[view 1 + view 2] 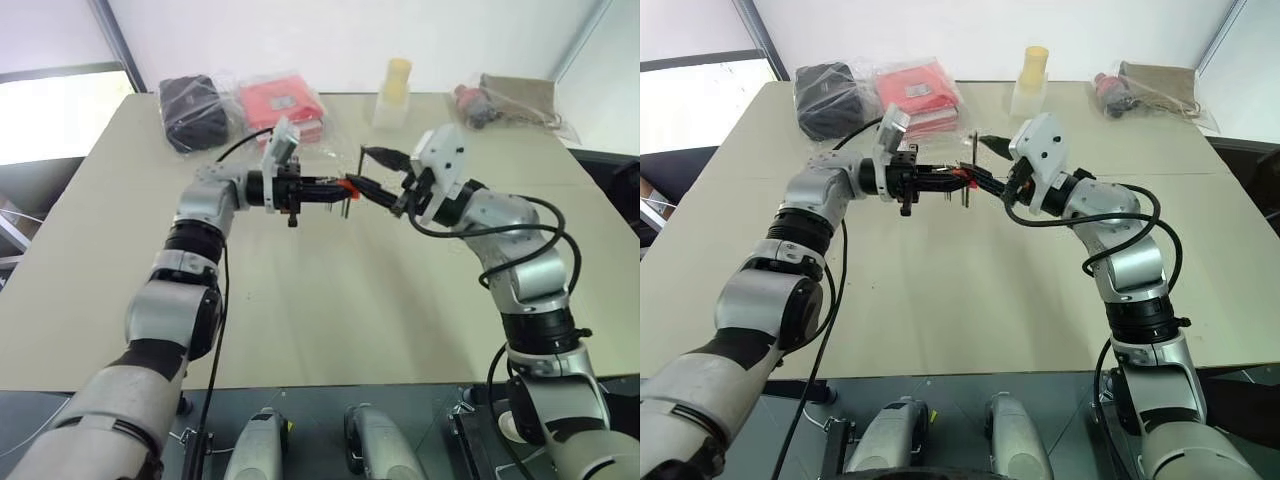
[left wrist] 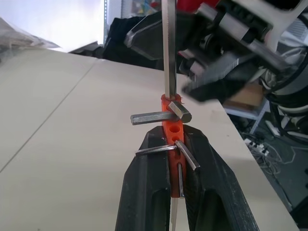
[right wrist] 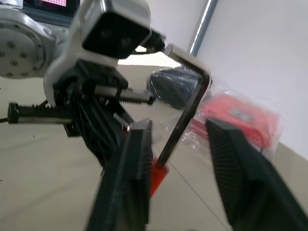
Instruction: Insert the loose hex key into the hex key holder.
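1. Head view: left gripper (image 1: 335, 188) holds the hex key holder (image 1: 349, 185) level above the tabletop (image 1: 320, 300), jaws clenched on it, steadying it for the right gripper (image 1: 385, 172).
2. Left wrist view: the loose hex key (image 2: 169, 48) stands upright, long axis vertical, tip in the holder's top, looks seated, I think.
3. Right wrist view: right jaws spread apart either side of the key, released.
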You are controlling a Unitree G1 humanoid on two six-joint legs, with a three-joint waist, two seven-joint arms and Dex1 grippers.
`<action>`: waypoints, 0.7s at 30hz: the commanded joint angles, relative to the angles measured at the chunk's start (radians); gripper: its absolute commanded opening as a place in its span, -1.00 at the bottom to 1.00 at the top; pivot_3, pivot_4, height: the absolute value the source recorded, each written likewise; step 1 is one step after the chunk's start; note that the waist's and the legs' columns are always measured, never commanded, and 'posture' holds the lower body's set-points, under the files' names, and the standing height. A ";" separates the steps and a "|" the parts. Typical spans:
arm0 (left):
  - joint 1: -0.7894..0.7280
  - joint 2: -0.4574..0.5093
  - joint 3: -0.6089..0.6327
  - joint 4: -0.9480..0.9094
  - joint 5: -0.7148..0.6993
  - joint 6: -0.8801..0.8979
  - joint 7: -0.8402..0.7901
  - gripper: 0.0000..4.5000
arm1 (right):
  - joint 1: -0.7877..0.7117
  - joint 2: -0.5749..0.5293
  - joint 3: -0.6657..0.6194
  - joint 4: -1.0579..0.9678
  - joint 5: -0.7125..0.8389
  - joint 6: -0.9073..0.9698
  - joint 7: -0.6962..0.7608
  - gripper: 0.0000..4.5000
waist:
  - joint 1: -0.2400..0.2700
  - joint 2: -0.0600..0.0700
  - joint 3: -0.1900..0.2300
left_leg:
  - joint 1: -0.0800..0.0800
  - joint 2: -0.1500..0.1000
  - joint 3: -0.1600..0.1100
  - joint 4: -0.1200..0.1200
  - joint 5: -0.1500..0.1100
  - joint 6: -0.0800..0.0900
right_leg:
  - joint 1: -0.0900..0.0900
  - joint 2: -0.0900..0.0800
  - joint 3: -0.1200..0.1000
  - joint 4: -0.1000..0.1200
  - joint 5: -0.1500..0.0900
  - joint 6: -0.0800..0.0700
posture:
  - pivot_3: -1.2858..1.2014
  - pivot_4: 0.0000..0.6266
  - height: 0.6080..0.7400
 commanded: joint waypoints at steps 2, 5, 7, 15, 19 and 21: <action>-0.029 0.005 0.015 -0.034 -0.021 -0.011 -0.001 -1.00 | -0.039 -0.009 -0.059 -0.008 0.025 0.005 -0.018 0.56 | 0.000 0.000 0.000 | 0.000 0.000 0.000 0.000 0.000 0.000 | 0.000 0.000 0.000 0.000 0.000 0.000 | 0.03 -0.52 1.00; -0.029 0.011 0.017 -0.030 -0.020 -0.013 0.000 -1.00 | -0.043 -0.034 -0.117 -0.030 0.091 0.046 0.000 0.56 | 0.001 0.000 0.000 | 0.000 0.000 0.000 0.000 0.000 0.000 | 0.000 0.000 0.000 0.000 0.000 0.000 | 0.03 -0.52 1.00; -0.027 0.014 0.017 -0.030 -0.019 -0.014 0.000 -1.00 | -0.028 -0.063 -0.141 -0.076 0.156 0.102 0.040 0.56 | 0.002 0.000 0.000 | 0.000 0.000 0.000 0.000 0.000 0.000 | 0.000 0.000 0.000 0.000 0.000 0.000 | 0.03 -0.52 1.00; 0.057 0.066 0.027 -0.075 -0.027 0.066 0.026 -1.00 | 0.086 -0.259 -0.202 -0.289 0.394 0.366 0.174 0.56 | -0.004 0.000 0.000 | 0.000 0.000 0.000 0.000 0.000 0.000 | 0.000 0.000 0.000 0.000 0.000 0.000 | 0.03 -0.52 1.00; 0.175 0.115 0.056 -0.200 -0.095 0.306 0.074 -1.00 | 0.135 -0.269 -0.181 -0.331 0.381 0.367 0.154 0.56 | -0.006 0.000 0.000 | 0.001 0.000 0.000 0.000 -0.001 0.001 | 0.001 0.001 0.001 0.000 0.000 0.000 | 0.03 -0.52 1.00; 0.233 0.143 0.073 -0.270 -0.134 0.455 0.116 -1.00 | 0.157 -0.264 -0.169 -0.340 0.366 0.357 0.147 0.56 | -0.006 0.000 0.000 | 0.001 0.000 0.000 0.000 -0.001 0.002 | 0.000 0.000 0.001 0.000 -0.001 0.001 | 0.03 -0.52 1.00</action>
